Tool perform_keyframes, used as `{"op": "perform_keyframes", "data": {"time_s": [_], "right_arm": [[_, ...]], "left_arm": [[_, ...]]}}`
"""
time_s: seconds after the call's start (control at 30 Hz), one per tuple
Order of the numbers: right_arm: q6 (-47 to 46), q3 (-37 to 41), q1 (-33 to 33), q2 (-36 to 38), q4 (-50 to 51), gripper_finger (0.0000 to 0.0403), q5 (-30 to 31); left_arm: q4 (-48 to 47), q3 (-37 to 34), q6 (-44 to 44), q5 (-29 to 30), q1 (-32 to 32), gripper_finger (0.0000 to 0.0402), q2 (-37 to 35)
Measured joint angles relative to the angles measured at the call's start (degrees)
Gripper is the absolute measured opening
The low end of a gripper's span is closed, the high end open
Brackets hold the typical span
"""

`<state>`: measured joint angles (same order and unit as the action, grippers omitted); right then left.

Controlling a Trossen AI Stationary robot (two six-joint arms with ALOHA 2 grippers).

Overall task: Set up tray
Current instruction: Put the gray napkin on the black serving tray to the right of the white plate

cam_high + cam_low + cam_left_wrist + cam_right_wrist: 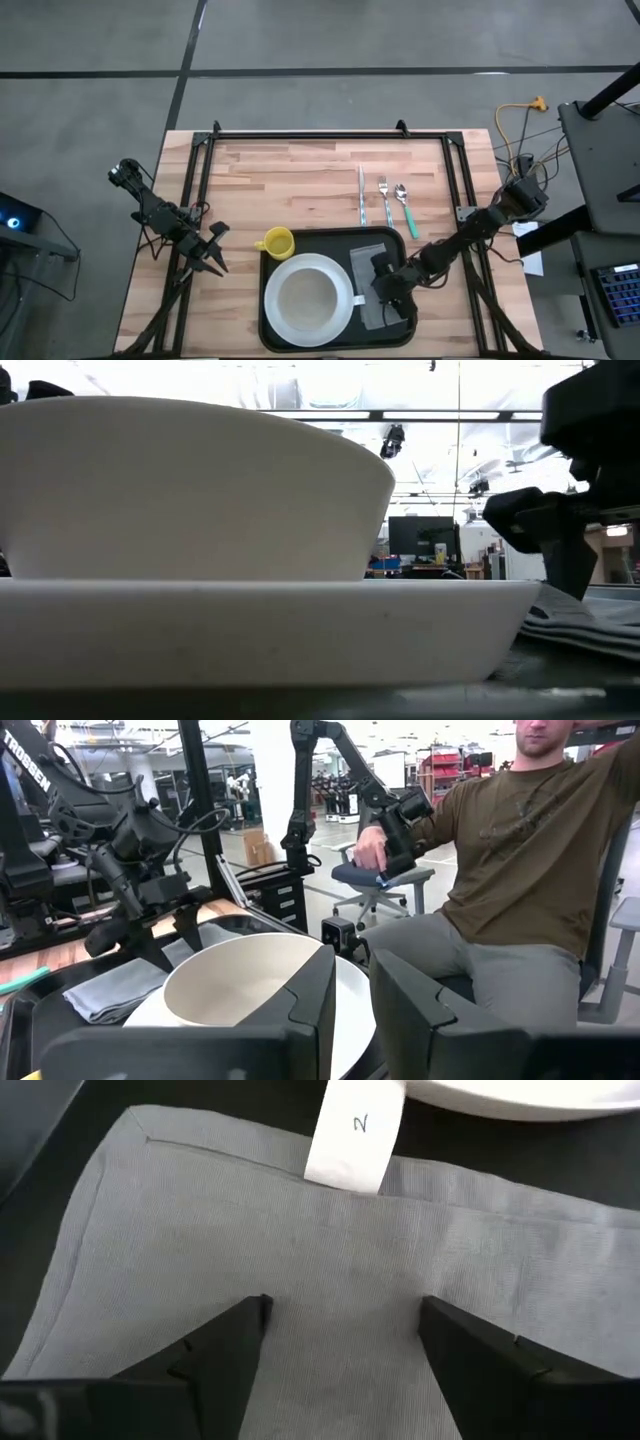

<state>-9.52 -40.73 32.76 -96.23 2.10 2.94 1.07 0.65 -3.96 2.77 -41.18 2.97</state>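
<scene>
Grey cloth napkin (330, 1270), one only, directly under the right gripper (340, 1330), fingers spread wide and holding nothing, over the right part of the single black tray (300, 243) at the table's near edge. Also on the tray: one white plate (345, 300) bearing one white bowl (305, 298); in its left far corner one yellow cup (276, 241), beyond it three utensils (383, 200). Left gripper (212, 258) idle off the tray's left, fingers nearly together, empty.

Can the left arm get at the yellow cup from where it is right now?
Probably yes. The left gripper waits at the table's left edge, and only bare wood lies between it and the yellow cup, which stands just inside the tray corner.
</scene>
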Motion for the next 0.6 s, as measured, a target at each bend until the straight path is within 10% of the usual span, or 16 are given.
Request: {"op": "perform_keyframes", "data": {"time_s": [0.6], "right_arm": [[-19.97, -0.69, -0.59, -2.51, -1.31, 0.0254, 0.67]], "left_arm": [[0.01, 0.0, 0.01, 0.0, 0.0, 0.0048, 0.01]]}}
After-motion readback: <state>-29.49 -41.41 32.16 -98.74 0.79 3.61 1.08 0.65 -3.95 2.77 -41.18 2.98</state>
